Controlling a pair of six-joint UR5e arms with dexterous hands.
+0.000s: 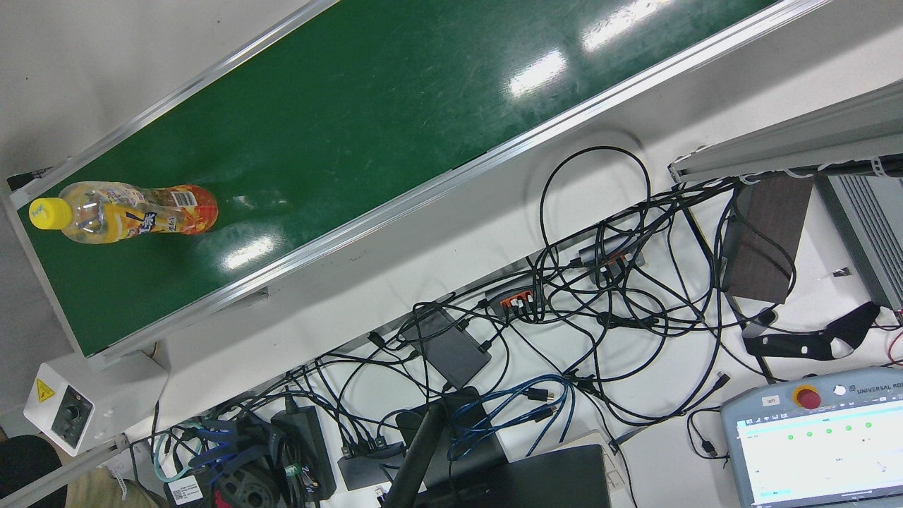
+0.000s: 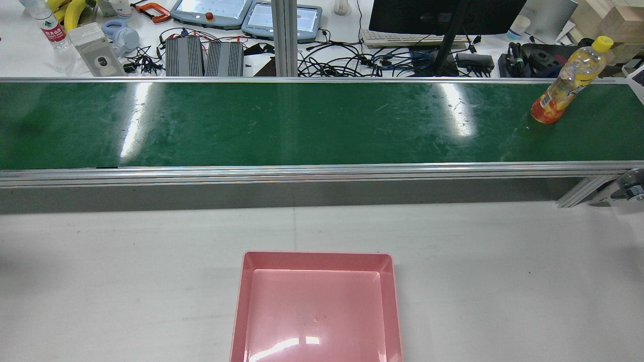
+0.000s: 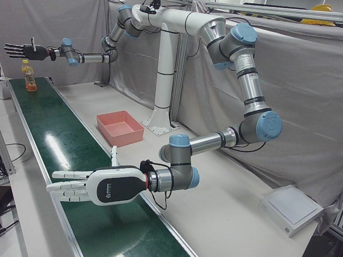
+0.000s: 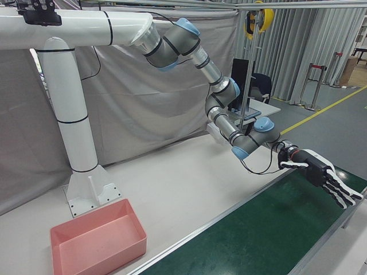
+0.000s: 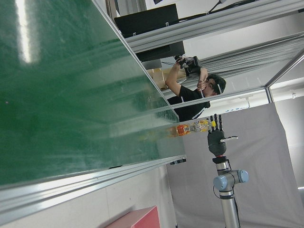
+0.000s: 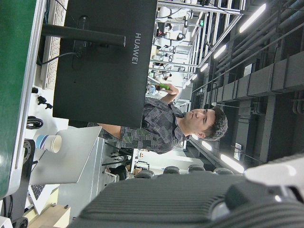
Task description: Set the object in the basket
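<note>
A clear bottle (image 2: 566, 88) of orange drink with a yellow cap stands upright near the right end of the green belt (image 2: 302, 125); it also shows in the front view (image 1: 134, 212). My right hand (image 3: 24, 51) hovers open just above and beside the bottle (image 3: 29, 77), fingers stretched flat, not touching it. My left hand (image 3: 102, 186) is open with fingers spread, low over the belt's other end, far from the bottle (image 5: 190, 128). The pink basket (image 2: 317, 257) sits empty on the white table, between the belt and the pedestal (image 3: 161, 126).
Beyond the belt lie tangled cables (image 1: 600, 282), teach pendants (image 2: 211, 12), a monitor (image 2: 443, 15) and a control box (image 1: 67, 409). A person (image 5: 194, 95) stands past the belt's end. A flat white box (image 3: 292, 209) lies on the table.
</note>
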